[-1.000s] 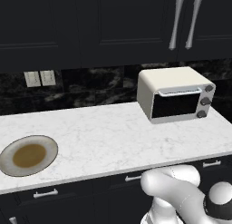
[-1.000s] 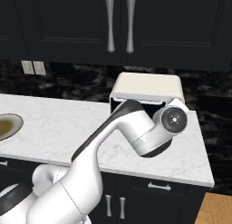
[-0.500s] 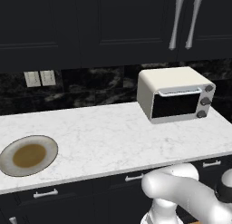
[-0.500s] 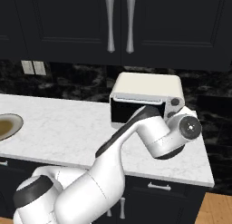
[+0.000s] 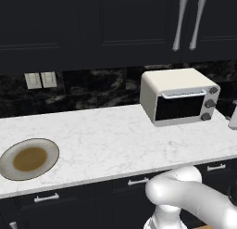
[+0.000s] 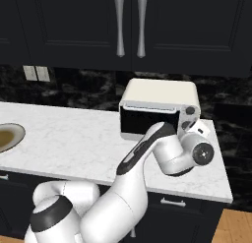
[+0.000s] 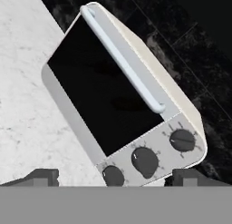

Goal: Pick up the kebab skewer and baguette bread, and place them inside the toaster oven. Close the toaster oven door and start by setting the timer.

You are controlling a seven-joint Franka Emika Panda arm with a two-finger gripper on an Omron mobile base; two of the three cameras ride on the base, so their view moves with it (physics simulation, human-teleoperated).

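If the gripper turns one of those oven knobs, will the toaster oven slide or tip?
Tipping seems unlikely: the toaster oven is a wide, low box sitting flat on the counter. It might slide a little, since the marble looks smooth. The round knobs look small and possibly slippery.

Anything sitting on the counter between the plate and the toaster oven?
No. In the left base view, bare white marble counter runs from the plate to the toaster oven, whose door is closed.
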